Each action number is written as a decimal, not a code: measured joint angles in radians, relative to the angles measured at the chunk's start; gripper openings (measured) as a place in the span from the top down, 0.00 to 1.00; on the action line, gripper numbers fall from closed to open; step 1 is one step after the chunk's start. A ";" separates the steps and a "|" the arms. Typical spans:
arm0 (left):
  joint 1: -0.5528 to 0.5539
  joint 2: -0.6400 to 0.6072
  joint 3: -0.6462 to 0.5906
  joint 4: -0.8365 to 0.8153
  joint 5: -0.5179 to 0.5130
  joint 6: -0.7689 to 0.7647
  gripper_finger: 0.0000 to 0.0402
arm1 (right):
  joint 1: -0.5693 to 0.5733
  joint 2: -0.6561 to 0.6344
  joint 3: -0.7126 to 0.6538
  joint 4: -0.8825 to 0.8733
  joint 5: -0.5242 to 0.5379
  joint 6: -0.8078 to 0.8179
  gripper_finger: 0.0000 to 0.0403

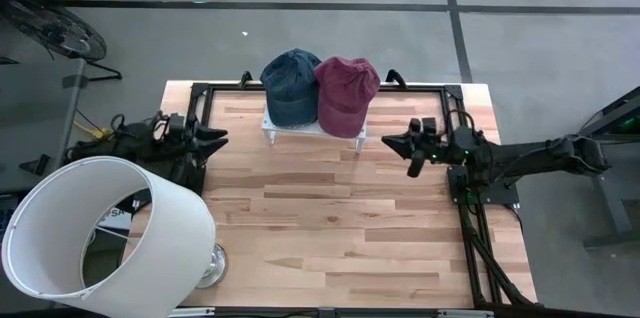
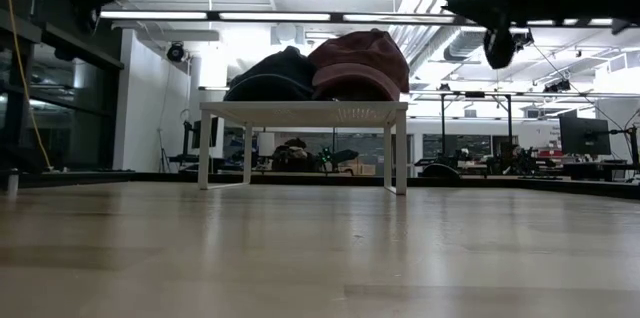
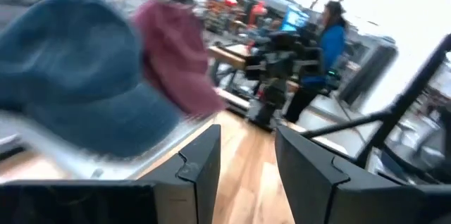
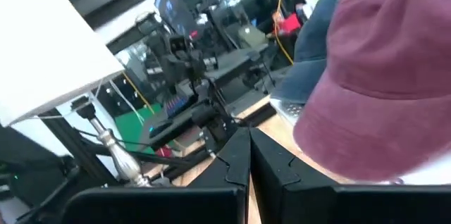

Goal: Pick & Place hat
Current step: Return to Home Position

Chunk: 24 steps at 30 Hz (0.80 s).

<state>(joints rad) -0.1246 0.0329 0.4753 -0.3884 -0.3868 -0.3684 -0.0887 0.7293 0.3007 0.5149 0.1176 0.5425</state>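
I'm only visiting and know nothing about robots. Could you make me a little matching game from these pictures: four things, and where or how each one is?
Things:
1. blue cap
2. dark red cap
3. left gripper
4. right gripper

Places and states:
A. fingers shut, over the table's right side
B. on the white shelf, left half in the high view
C. fingers apart, at the table's left edge
D. on the shelf, right half in the high view

Pairs: 1-B; 2-D; 3-C; 4-A
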 joint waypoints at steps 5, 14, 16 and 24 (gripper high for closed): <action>0.000 -0.025 -0.060 0.030 -0.058 -0.052 0.66 | 0.000 -0.142 -0.103 0.062 0.031 -0.020 1.00; 0.000 -0.027 -0.096 0.082 -0.153 -0.062 0.66 | -0.001 -0.483 -0.226 -0.027 0.042 -0.051 1.00; 0.000 -0.026 -0.096 0.081 -0.160 -0.064 0.66 | -0.002 -0.560 -0.227 -0.125 0.041 -0.053 1.00; 0.000 -0.026 -0.096 0.072 -0.196 -0.088 0.66 | -0.005 -0.719 -0.199 -0.360 0.049 -0.104 1.00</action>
<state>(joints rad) -0.1242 0.0071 0.3798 -0.3162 -0.5826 -0.4564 -0.0938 0.0106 0.1017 0.1550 0.1669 0.4382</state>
